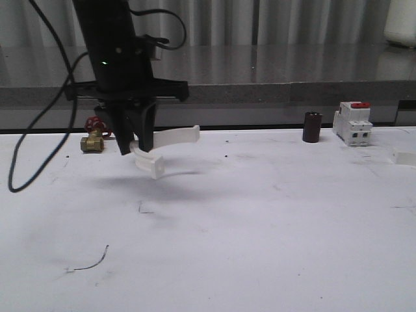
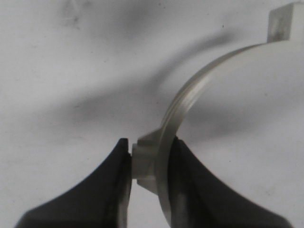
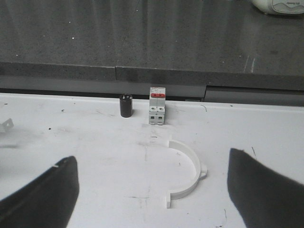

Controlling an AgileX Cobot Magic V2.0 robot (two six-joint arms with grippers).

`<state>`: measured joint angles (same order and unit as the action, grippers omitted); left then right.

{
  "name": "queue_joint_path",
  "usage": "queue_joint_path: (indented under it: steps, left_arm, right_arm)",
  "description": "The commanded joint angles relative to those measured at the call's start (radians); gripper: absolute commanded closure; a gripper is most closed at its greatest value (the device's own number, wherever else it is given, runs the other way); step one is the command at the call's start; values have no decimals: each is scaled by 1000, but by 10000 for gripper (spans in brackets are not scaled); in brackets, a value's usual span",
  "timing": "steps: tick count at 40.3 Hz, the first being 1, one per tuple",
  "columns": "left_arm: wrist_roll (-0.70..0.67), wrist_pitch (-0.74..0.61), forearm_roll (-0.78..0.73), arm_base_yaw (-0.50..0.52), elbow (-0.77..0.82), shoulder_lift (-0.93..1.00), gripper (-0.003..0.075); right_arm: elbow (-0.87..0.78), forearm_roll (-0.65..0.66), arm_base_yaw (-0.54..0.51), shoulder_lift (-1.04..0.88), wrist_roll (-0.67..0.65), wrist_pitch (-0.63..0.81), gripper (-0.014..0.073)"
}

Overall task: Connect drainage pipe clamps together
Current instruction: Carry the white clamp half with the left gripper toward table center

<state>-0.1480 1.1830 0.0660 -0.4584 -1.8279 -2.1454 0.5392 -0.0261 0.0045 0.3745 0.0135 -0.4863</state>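
Two white plastic half-ring clamps in play. Front view: left gripper, black, matte, hangs above the white table at its left rear, clenched on the held clamp; thin curved band sticks out to the right, flat end tabs, clear of the surface with a soft shadow under it. Brass valve with red handle just behind-left of the gripper. Dark cylinder and white boxy breaker, red top, stand near the back edge at right, close together, not touching. Broad bare table in the middle and front, scuffed, a thin wire scrap front-left. Left wrist view: black fingers pinch the band and its small lug; arc, ribbed edge, curves away to a square tab. Right wrist view: right gripper spread wide, released, holding nothing; second clamp lies flat on the table between the fingers' line, open side toward the left arm's side, small lug on its outer curve, free room all round; cylinder and breaker well beyond it by the grey ledge.
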Motion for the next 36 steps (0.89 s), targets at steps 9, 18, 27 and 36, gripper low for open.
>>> queue_joint_path:
  steps: [9, 18, 27, 36]
  left_arm:
    - [-226, -57, -26, -12, -50, -5, 635]
    - [-294, -73, -28, -12, -50, -5, 634]
    - [-319, -87, -34, -12, -50, -5, 634]
    - [-319, -124, -13, -12, -50, -7, 634]
  right_arm:
    - [34, 3, -6, 12, 6, 77, -57]
    - [34, 3, -6, 12, 6, 77, -57]
    - [34, 3, -6, 12, 6, 77, -57]
    - [34, 3, -6, 12, 6, 77, -57]
